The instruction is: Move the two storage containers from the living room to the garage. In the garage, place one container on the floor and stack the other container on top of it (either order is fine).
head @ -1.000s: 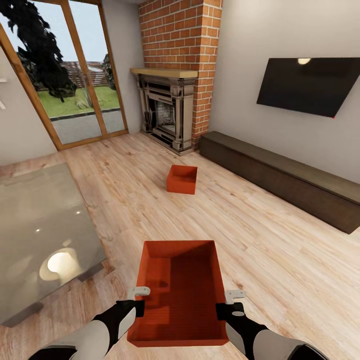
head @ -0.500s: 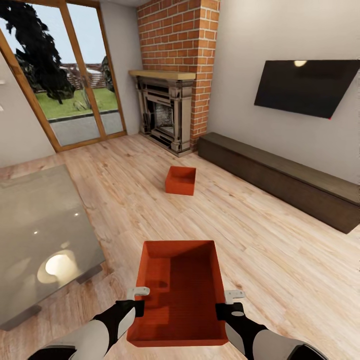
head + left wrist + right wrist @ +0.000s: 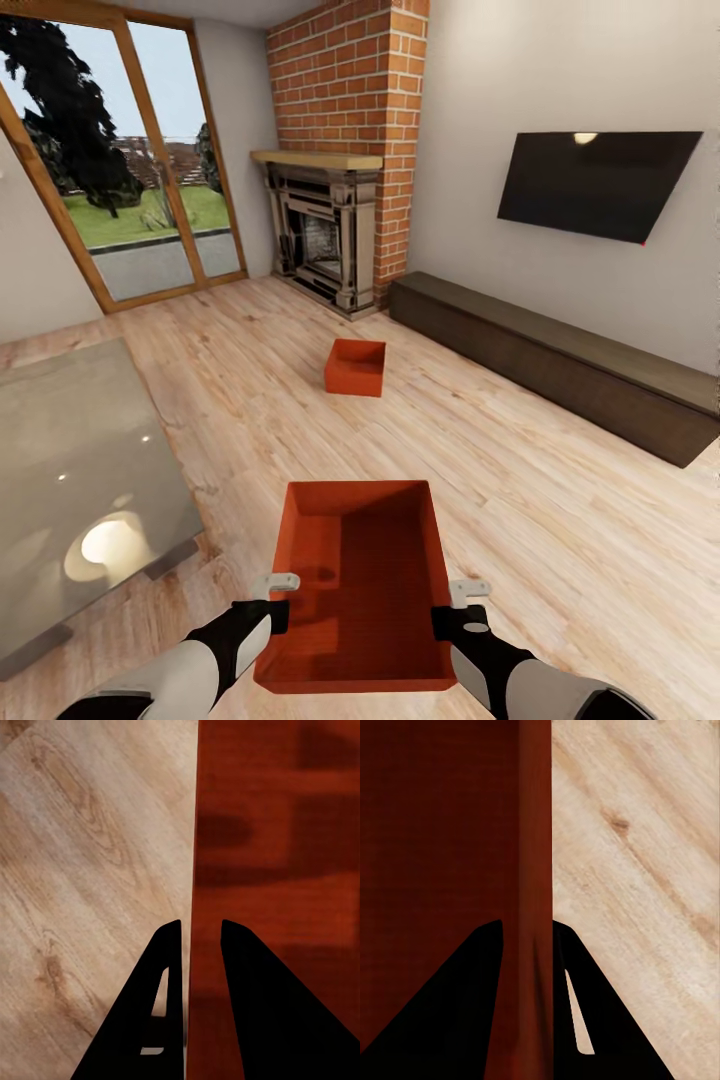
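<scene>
Orange-red container, near: one storage container (image 3: 362,585) is held low in front of the trunk, above the wood-plank flooring (image 3: 560,520), open side up and empty.
Left gripper (image 3: 276,592): the jaws are nearly closed, pinching the thin left wall of the held container (image 3: 277,870); one finger is seen outside the wall and one inside.
Right gripper (image 3: 462,600): the jaws are likewise closed on the right wall of the held container (image 3: 472,832), a finger on each face.
Second container (image 3: 355,367): resting on the flooring, far ahead, between the brick fireplace (image 3: 330,235) and the held container, well apart from both.
Surroundings: a long dark cabinet (image 3: 560,365) runs along the right wall under a black screen (image 3: 595,185); a glass-topped bench (image 3: 70,480) lies at near left.
Step in hand: judged to be the carrying of the first container out of the living room; the garage is not yet reached.
Next move: a turn and drive toward the garage is called for, with both grips kept level so that the thin walls are not twisted or slipped.
</scene>
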{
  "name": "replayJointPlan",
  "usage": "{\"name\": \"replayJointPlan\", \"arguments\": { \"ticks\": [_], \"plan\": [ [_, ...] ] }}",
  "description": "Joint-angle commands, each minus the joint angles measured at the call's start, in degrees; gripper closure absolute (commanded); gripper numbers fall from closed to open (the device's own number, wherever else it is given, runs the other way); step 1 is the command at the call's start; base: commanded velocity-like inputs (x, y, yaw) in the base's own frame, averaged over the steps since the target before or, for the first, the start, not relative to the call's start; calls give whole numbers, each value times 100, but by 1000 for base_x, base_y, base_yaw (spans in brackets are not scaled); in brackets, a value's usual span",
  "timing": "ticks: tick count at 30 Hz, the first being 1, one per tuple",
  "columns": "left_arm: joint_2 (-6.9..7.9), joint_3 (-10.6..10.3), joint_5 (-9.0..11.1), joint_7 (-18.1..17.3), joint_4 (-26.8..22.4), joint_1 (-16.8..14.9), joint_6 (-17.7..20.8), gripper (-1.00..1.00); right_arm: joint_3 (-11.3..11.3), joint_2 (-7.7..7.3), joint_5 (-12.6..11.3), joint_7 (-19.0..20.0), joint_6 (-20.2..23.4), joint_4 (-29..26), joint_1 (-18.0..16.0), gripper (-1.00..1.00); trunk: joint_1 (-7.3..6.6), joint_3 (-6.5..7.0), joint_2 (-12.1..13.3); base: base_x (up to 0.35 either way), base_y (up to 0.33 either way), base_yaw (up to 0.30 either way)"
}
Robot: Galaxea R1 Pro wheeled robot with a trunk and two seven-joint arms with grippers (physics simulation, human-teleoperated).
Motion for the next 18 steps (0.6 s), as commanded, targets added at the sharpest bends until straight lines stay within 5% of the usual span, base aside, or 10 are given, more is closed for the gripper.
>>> {"name": "replayJointPlan", "arguments": {
  "ticks": [1,18],
  "plan": [
    [13,-15,-87,141,-11,-1,43,100,9,-33,-64,-56,-40,11,-5,100,2,1,-7,0,0,-66],
    [22,-13,-91,153,-10,-1,39,100,10,-25,-64,-61,-40,11,-5,100,2,80,-7,0,0,-15]
  ]
}}
